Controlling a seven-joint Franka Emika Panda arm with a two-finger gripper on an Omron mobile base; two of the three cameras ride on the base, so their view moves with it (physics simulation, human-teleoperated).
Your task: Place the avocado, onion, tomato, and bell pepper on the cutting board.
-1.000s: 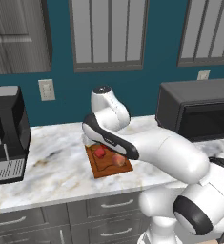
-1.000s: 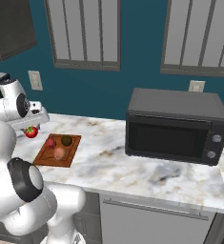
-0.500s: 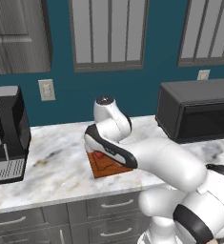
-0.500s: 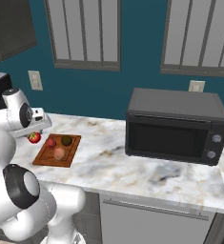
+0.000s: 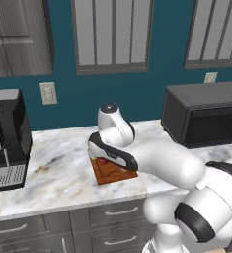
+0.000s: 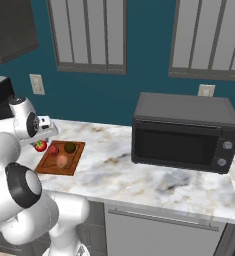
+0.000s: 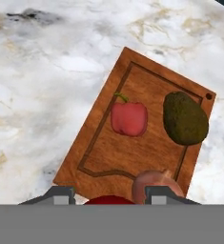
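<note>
Marbled white tabletop, teal wall behind. Cutting board lies flat on it, bearing bell pepper, avocado and onion, all apart from one another. Right base view adds the tomato, red with green top, held just off the board's far-left corner in the gripper, jaws narrowed around it. Left base view has the arm covering most of the board. Microwave stands well to the right.
</note>
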